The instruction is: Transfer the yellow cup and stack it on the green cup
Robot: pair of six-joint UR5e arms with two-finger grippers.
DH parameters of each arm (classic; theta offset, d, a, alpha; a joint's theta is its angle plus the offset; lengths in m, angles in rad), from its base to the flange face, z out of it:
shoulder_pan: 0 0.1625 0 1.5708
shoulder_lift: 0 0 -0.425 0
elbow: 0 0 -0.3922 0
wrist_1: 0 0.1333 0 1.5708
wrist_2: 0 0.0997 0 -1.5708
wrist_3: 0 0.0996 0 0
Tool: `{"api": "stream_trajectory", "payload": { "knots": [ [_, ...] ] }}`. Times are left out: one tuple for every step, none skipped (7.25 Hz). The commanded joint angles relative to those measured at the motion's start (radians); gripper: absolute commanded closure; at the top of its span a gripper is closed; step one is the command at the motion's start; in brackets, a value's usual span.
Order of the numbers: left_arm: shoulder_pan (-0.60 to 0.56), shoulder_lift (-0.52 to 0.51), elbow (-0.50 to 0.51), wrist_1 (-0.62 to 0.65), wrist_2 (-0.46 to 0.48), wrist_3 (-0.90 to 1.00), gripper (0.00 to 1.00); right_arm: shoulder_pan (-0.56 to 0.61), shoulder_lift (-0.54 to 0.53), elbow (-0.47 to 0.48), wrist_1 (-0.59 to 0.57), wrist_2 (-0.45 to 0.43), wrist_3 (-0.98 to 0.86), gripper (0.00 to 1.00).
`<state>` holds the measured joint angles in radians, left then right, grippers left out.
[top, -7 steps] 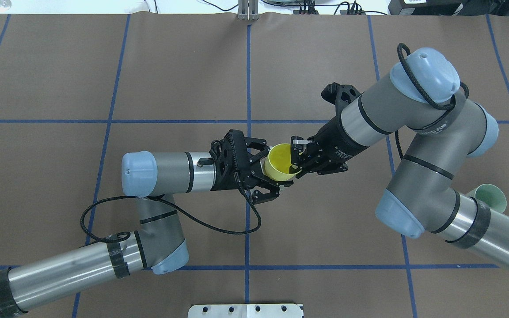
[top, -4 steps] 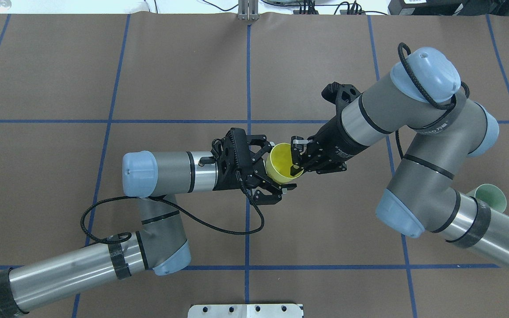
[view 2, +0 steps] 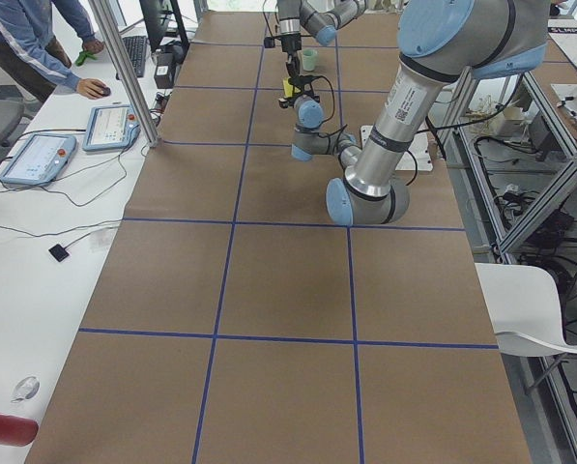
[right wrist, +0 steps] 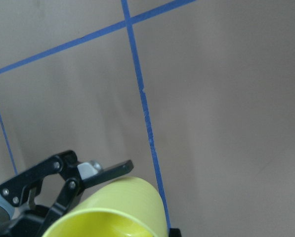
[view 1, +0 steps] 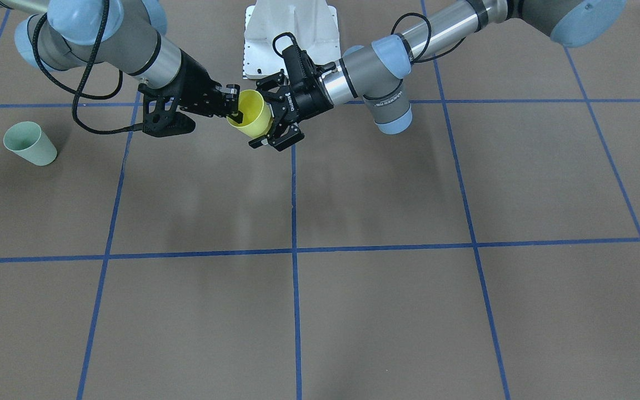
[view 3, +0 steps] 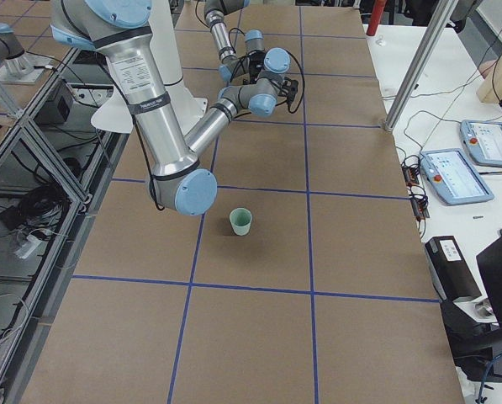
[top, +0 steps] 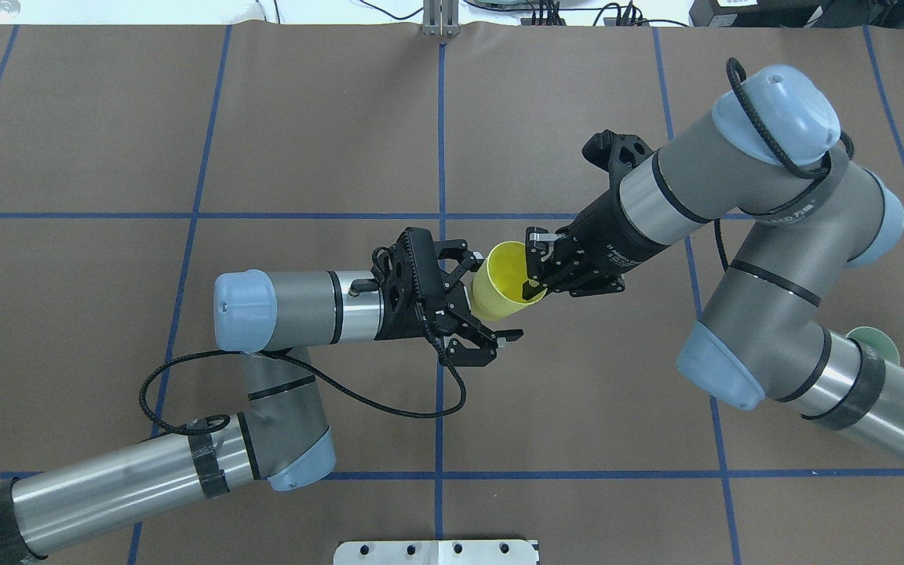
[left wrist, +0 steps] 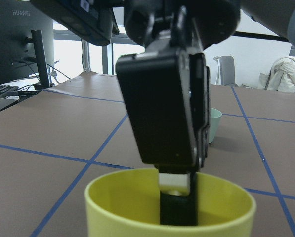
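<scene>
The yellow cup hangs tilted above the table's middle. My right gripper is shut on its rim, one finger inside and one outside. My left gripper is open, its fingers spread on either side of the cup's base without pressing it. The front view shows the same: yellow cup, right gripper, left gripper. In the left wrist view the right gripper's finger dips into the yellow cup. The green cup stands upright on the table far out on my right side, half hidden by my right arm in the overhead view.
A white base plate sits at the table's near edge. Blue tape lines grid the brown table. A side bench with tablets and a person runs along the far side of the table.
My left gripper's fingers have spread off the yellow cup. My right arm has shifted a little to the right and away, carrying the cup by its rim.
</scene>
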<state>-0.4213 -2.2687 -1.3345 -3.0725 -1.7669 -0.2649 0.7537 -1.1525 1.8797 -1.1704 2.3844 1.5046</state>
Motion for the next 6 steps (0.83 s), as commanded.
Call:
{"api": "stream_trajectory", "payload": {
  "knots": [
    [-0.004,0.005,-0.011,0.001,0.001,-0.002,0.01,0.105,-0.105,0.054,-0.009,0.021,0.0,1.0],
    [-0.011,0.023,-0.011,0.001,0.009,-0.007,0.01,0.172,-0.174,0.074,-0.012,0.015,0.006,1.0],
    [-0.022,0.05,-0.012,0.001,0.026,-0.066,0.01,0.223,-0.275,0.106,-0.011,0.01,-0.003,1.0],
    [-0.04,0.09,-0.012,0.001,0.03,-0.077,0.01,0.249,-0.379,0.158,-0.011,-0.007,-0.013,1.0],
    [-0.074,0.11,-0.012,0.001,0.036,-0.082,0.01,0.251,-0.476,0.191,-0.011,-0.067,-0.027,1.0],
    [-0.094,0.145,-0.008,0.012,0.047,-0.083,0.01,0.253,-0.584,0.214,-0.011,-0.097,-0.114,1.0]
  ]
}}
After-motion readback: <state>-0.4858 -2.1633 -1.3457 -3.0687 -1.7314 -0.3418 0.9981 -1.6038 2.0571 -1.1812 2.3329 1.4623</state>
